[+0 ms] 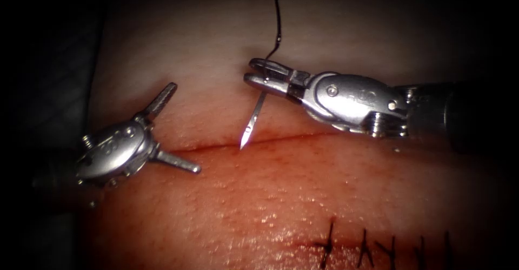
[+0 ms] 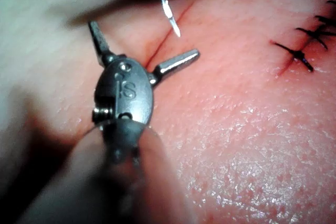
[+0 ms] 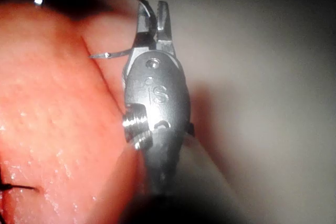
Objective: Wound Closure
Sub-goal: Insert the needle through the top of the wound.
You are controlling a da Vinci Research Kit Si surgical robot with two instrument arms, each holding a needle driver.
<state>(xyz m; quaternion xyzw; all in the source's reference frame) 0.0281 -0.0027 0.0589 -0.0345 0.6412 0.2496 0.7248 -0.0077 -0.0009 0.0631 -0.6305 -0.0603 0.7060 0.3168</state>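
The tissue (image 1: pixel 303 194) carries a cut (image 1: pixel 292 138) that runs across the endoscope view. My right tool (image 1: pixel 253 73) is shut on the curved needle (image 1: pixel 254 119) near its thread end. The needle points down, its tip right at the cut's line; I cannot tell whether it touches. Dark thread (image 1: pixel 278 15) rises from the jaws out of the picture. My left tool (image 1: pixel 185 127) is at the cut's left end, wide open and holding nothing. The left wrist view has these open jaws (image 2: pixel 144 39) astride the cut (image 2: pixel 163 40), with the needle (image 2: pixel 169 11) beyond. The right wrist view shows the right tool (image 3: pixel 152 10) gripping the needle (image 3: pixel 107 54).
A second cut closed with several dark stitches (image 1: pixel 373 245) lies near the lower right of the endoscope view, also seen in the left wrist view as stitches (image 2: pixel 302 45). The tissue near the camera is wet and red (image 1: pixel 243 216).
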